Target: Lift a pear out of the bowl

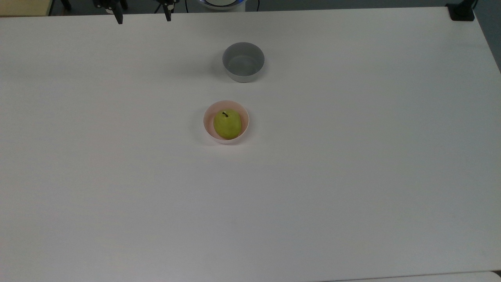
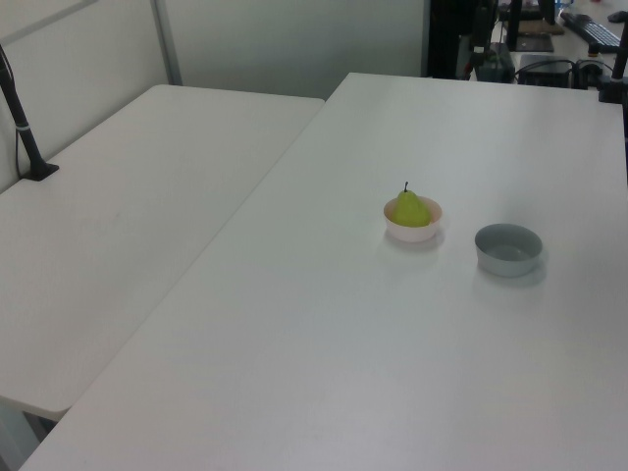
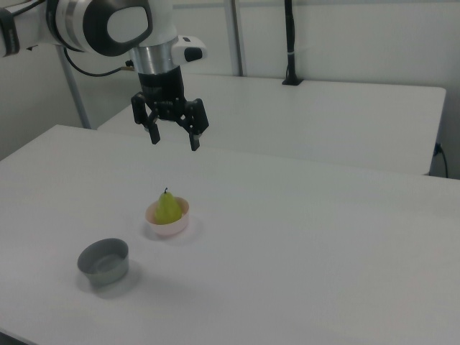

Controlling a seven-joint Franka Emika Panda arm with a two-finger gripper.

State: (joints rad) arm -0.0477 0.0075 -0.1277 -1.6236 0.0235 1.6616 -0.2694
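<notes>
A yellow-green pear (image 1: pixel 227 123) (image 2: pixel 411 208) (image 3: pixel 168 207) with a short dark stem stands upright in the pale pink bowl (image 1: pixel 208 127) (image 2: pixel 396 229) (image 3: pixel 172 227) near the middle of the white table. My gripper (image 3: pixel 174 141) hangs open high above the table, up and slightly behind the pear in the right view, nothing between its fingers. Its two dark fingertips (image 1: pixel 118 18) poke in at the top view's upper left edge, far from the bowl.
An empty grey bowl (image 1: pixel 243 62) (image 2: pixel 508 249) (image 3: pixel 104 261) sits on the table (image 1: pixel 352 176) beyond the pink one in the top view. A second white table (image 2: pixel 118 226) adjoins on the left view's left. A black post (image 3: pixel 290 43) stands at the back.
</notes>
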